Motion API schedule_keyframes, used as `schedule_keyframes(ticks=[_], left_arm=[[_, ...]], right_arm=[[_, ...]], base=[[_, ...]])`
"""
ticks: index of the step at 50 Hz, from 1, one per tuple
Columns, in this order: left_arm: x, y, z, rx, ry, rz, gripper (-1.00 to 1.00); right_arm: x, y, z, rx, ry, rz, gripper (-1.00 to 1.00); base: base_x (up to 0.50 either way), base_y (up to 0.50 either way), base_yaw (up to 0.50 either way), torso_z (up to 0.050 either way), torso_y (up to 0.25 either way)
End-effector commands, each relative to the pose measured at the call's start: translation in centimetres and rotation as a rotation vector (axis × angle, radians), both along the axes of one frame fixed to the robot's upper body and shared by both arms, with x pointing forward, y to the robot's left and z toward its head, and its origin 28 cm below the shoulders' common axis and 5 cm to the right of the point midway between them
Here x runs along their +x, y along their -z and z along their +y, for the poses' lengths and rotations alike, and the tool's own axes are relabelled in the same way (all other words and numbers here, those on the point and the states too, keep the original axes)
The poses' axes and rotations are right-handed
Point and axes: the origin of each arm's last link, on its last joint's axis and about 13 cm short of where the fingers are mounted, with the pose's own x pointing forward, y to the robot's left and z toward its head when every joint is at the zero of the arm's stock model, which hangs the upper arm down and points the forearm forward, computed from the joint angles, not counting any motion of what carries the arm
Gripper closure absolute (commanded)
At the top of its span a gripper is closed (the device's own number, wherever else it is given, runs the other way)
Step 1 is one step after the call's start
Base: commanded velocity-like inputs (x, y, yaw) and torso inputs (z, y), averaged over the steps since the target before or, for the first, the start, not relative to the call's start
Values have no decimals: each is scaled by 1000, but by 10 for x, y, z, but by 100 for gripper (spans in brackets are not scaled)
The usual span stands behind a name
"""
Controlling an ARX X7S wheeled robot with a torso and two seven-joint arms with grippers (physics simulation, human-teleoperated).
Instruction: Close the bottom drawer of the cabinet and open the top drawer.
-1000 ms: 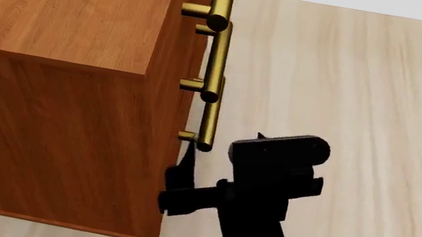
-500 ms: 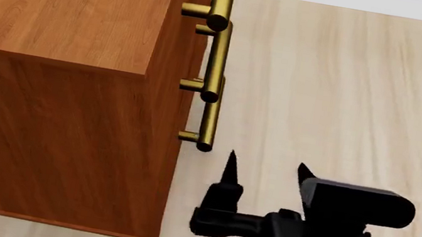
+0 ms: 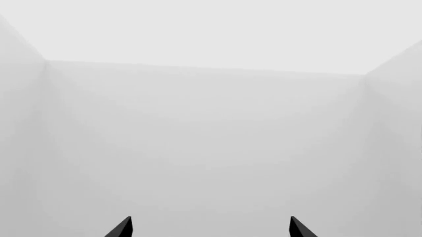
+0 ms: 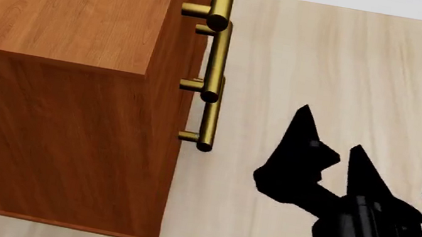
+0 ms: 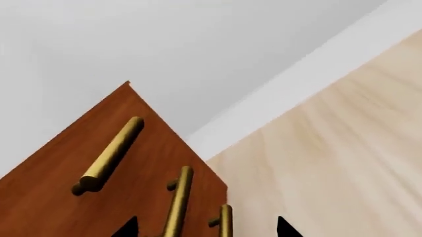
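The cabinet (image 5: pixel 125 163) fills the 7 to 9 o'clock part of the frame, its reddish-brown front tilted. Three brass bar handles (image 5: pixel 112 155) stand off that front, one large and two (image 5: pixel 178 202) nearer the tool. Two dark fingertips (image 5: pixel 128 228) of the right tool (image 5: pixel 204 228) poke in at 6 o'clock, spread apart. Pale wood floor (image 5: pixel 329 148) spreads toward 3 o'clock, with white wall (image 5: pixel 165 44) behind.

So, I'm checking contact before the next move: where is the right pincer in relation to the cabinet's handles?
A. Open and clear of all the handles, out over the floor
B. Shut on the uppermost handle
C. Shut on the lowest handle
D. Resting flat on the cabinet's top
A: in the head view the right pincer stands open over the floor, apart from the cabinet and its brass handles.
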Motion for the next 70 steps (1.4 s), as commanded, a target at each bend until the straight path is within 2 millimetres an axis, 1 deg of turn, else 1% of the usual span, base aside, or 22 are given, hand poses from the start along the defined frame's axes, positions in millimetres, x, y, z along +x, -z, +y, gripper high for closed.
schedule_keyframes(ticks=[1, 8, 14, 22, 31, 50, 55, 70], left_arm=[[0, 0, -1, 1, 3, -1, -100], [0, 0, -1, -1, 4, -1, -100], [-1, -1, -1, 1, 3, -4, -100], [-1, 0, 0, -1, 3, -4, -100], [-2, 1, 2, -4, -3, -2, -100], [-1, -1, 6, -8, -15, -9, -100], [-1, -1, 6, -9, -16, -9, -100], [0, -3, 6, -6, -14, -13, -100]], right_arm=[[-7, -26, 1, 195, -34, -31, -100], [-4, -38, 9, 295, -77, -26, -100], [4, -47, 14, 378, -112, -17, -100], [12, -59, 23, 425, -159, -15, -100], [25, -62, 31, 454, -191, 16, -100], [55, -65, 49, 450, -251, 78, -100], [59, -69, 54, 440, -271, 80, -100], [76, -68, 67, 429, -313, 114, -100]], base=[[0, 0, 0, 0, 0], [0, 0, 0, 0, 0], [0, 0, 0, 0, 0], [0, 0, 0, 0, 0], [0, 0, 0, 0, 0], [0, 0, 0, 0, 0], [0, 0, 0, 0, 0], [0, 0, 0, 0, 0]])
